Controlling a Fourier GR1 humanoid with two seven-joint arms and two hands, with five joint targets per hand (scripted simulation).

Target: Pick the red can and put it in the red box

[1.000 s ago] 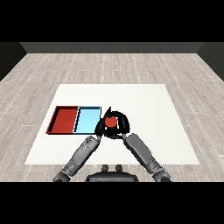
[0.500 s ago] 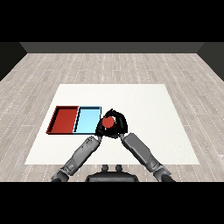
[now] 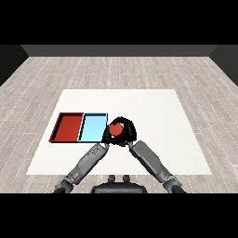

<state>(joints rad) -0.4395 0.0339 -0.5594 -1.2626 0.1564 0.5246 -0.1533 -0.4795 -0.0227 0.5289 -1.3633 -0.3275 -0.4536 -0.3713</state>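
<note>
While curled round the red can [image 3: 116, 128], right hand [image 3: 128, 134] beside light blue tray [image 3: 92, 128], left hand's fingers unclear.

Bare test room, laid out as a robot workcell rather than a home or shop. A square white worktop [image 3: 153, 107] stands on a grey wood-plank floor [image 3: 116, 69], backed by a plain dark wall [image 3: 119, 50]. The worktop carries only a red can, and a red tray [image 3: 59, 128] and a light blue tray [image 3: 92, 128], set side by side.

Right hand [image 3: 126, 131] apparently curls round red can [image 3: 116, 128] beside blue tray [image 3: 92, 128].
</note>
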